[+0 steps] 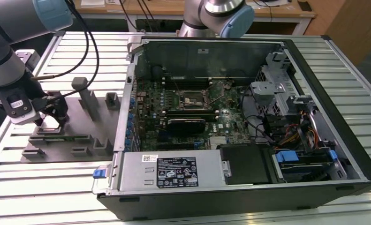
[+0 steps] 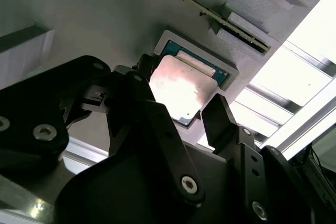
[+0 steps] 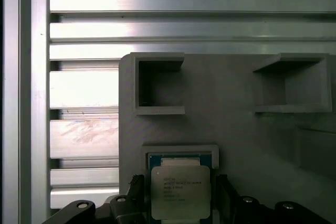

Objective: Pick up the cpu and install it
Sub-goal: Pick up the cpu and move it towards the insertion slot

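Hand (image 2: 182, 90), fingers (image 2: 219, 119) apart, astride cpu (image 3: 180, 192) (one edge hidden) in holder (image 3: 236, 124)

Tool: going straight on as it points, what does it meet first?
Most likely the flat square silvery metal-topped cpu, seated in the grey plastic fixture, framed between the fingers of the open tool. Remaining gap unclear.

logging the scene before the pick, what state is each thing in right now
silvery-grey square metal-topped cpu: lying flat in a recess of the grey plastic holder, not lifted
black gripper: open, one finger on each side of the cpu
black metal computer case: lying flat, open side up
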Robot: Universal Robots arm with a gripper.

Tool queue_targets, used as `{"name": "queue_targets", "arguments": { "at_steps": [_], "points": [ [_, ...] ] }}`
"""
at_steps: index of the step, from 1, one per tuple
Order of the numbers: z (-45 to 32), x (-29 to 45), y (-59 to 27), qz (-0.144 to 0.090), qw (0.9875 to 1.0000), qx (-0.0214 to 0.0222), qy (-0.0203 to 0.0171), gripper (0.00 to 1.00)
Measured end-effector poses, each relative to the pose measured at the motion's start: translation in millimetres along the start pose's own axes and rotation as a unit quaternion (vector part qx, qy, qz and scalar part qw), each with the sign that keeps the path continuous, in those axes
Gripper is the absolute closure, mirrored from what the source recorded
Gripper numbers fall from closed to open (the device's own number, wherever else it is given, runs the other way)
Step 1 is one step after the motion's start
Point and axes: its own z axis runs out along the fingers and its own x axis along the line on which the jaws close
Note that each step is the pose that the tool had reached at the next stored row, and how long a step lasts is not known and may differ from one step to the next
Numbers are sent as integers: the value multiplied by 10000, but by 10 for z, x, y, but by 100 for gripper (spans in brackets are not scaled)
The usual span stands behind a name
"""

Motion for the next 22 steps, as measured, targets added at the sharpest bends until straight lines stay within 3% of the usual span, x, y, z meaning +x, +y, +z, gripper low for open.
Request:
{"name": "queue_targets", "arguments": {
  "at_steps": [3,6,13,15,16,22],
  "points": [
    [0,0,0,0,10000,0,0,37],
    [1,0,0,0,10000,0,0,46],
    [2,0,0,0,10000,0,0,46],
    [4,0,0,0,10000,0,-1,45],
    [3,0,0,0,10000,0,0,38],
    [-12,-1,1,0,10000,-1,-1,38]
  ]
}}
